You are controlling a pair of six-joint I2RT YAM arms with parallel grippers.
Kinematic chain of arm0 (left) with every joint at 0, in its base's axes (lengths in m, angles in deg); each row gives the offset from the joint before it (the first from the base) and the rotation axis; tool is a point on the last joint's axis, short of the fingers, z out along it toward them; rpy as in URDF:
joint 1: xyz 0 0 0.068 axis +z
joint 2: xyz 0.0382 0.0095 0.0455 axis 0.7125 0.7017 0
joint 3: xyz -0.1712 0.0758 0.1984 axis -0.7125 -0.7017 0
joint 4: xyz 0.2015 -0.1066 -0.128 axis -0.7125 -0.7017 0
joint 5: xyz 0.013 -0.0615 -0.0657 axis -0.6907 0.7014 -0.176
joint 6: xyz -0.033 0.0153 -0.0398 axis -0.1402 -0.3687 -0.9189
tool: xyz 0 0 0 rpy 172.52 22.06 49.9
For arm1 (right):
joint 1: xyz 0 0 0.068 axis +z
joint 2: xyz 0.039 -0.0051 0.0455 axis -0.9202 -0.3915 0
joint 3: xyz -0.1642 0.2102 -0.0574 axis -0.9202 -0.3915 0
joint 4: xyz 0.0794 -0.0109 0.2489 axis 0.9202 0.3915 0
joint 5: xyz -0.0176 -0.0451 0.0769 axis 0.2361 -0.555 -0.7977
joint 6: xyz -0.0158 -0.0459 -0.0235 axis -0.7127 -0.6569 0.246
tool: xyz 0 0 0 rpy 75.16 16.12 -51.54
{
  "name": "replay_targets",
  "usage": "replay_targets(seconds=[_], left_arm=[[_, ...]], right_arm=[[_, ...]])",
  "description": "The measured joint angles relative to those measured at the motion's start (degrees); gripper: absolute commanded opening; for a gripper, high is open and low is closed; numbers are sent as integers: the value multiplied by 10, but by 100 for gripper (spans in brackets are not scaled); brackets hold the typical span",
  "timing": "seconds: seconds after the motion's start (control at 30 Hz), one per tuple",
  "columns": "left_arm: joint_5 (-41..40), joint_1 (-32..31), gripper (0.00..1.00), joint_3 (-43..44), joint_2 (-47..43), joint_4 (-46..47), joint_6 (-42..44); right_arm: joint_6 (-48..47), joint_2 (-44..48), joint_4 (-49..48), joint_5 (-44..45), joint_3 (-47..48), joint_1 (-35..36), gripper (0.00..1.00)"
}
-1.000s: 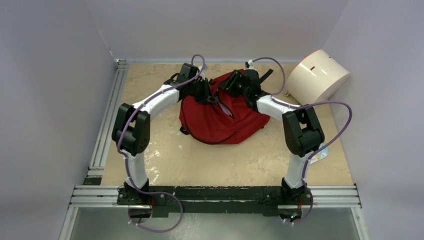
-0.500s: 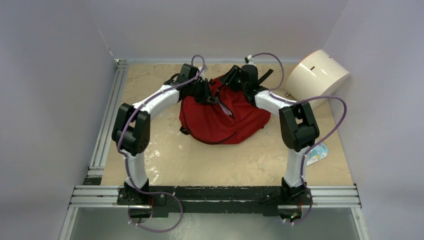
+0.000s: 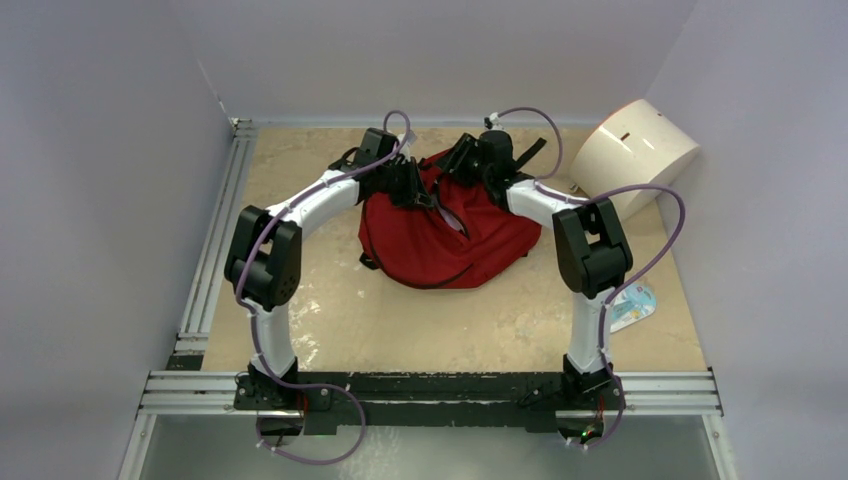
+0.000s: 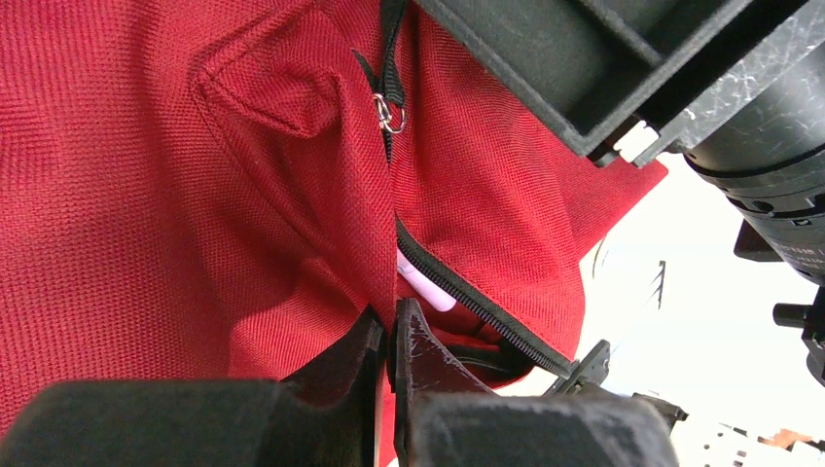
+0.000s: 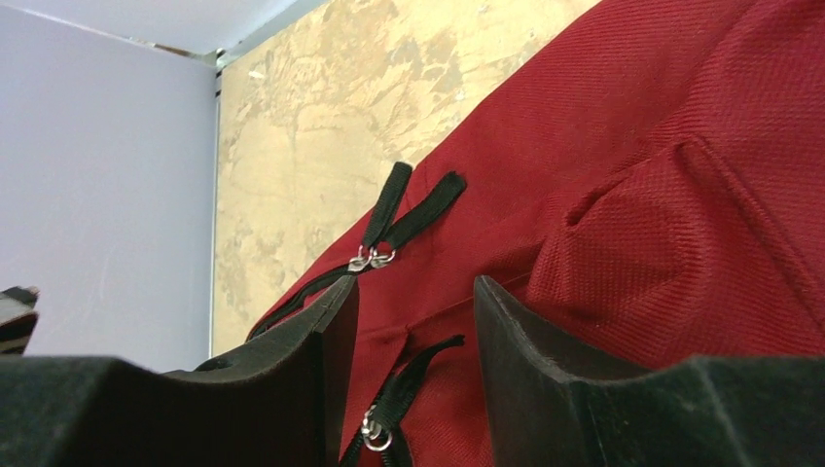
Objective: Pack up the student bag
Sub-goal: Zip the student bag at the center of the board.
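While the left gripper (image 4: 389, 326) has its jaws clenched on a fold of red fabric right beside the zip track, the right gripper (image 5: 413, 302) hangs over the top of the student bag (image 3: 450, 240) with jaws part-open and nothing in them. The bag lies slumped on the worktop (image 3: 330, 300), a bit toward 12 o'clock from centre. The left gripper is on its 11 o'clock shoulder and the right one on its 1 o'clock shoulder. I read this as the zip-handling step: left pins the cloth, right lines up on a pull. I can't say from here whether the zip is meant to go open or shut. The slot is partly open in the left wrist view, with a pale pink item (image 4: 425, 289) showing inside. The next move needs the right jaws dropped onto the lower pull tab (image 5: 375, 433), which sits between the fingers at 6 o'clock in that view. They should close on the strap rather than the fabric, then pull along the track while left keeps tension. Count: one bag, two arms, one white drum-shaped box (image 3: 645, 150) at the bag's 2 o'clock and one small pale packet (image 3: 632, 305) at its 4 o'clock, loose on the worktop. There are probably three zip pulls, since the paired pulls (image 5: 370, 260) make two and the lower tab one, though the left wrist view may repeat one.
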Motion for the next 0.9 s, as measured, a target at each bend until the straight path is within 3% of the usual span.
replay_targets(seconds=[0.63, 0.73, 0.9], left_arm=[[9, 0, 0, 0, 9, 1, 0], [9, 0, 0, 0, 9, 3, 0], [9, 0, 0, 0, 9, 4, 0]], right_arm=[[26, -4, -28, -70, -8, -3, 34], [27, -14, -33, -73, -8, -3, 27], [26, -22, -36, -75, -8, -3, 7]])
